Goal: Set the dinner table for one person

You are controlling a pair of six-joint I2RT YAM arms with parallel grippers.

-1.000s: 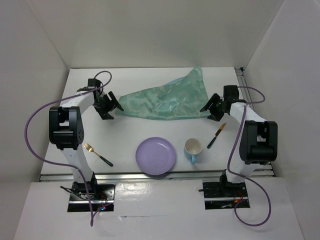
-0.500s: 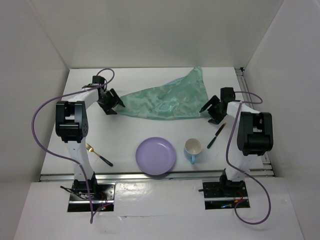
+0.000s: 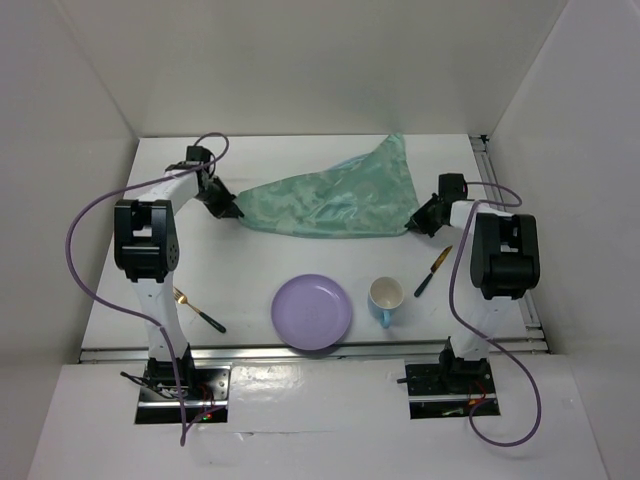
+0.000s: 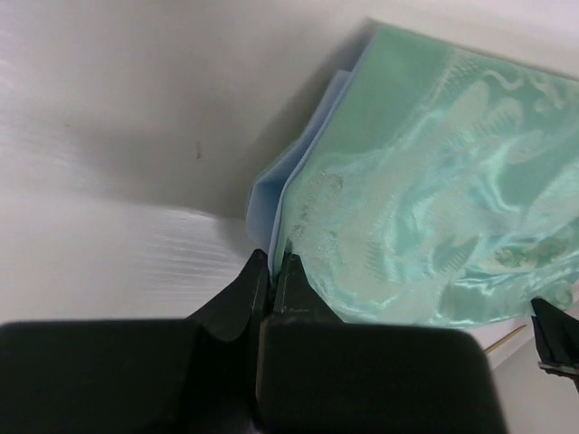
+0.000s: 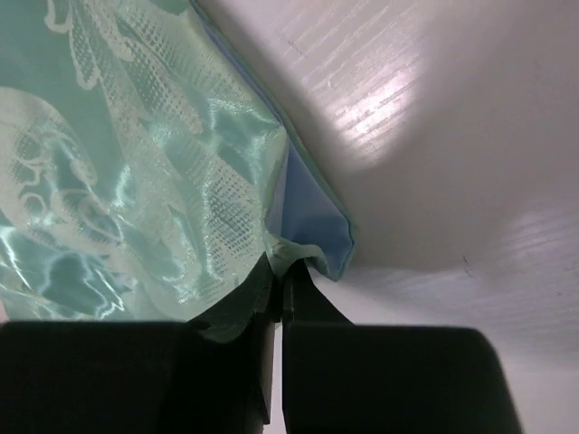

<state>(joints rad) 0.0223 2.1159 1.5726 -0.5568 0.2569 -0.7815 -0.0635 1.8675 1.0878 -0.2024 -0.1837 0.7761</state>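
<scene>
A green patterned placemat (image 3: 335,200) lies folded into a rough triangle on the white dinner table (image 3: 300,158), its blue underside showing at the edges. My left gripper (image 3: 232,209) is shut on the placemat's left corner; in the left wrist view the jaws (image 4: 274,262) pinch the cloth (image 4: 434,199) edge between them. My right gripper (image 3: 413,223) is shut on the right corner, and in the right wrist view its tips (image 5: 280,276) clamp a bunched fold of the cloth (image 5: 136,172). Both corners sit low at the tabletop.
A purple plate (image 3: 312,312) sits near the front edge, with a blue-and-white mug (image 3: 385,298) to its right. A gold fork (image 3: 195,309) with a dark handle lies front left. A knife (image 3: 433,271) lies front right, below my right gripper. White walls enclose the table.
Both grippers stood open beside the placemat's corners; they have moved in onto the left and right corners and closed on the cloth.
</scene>
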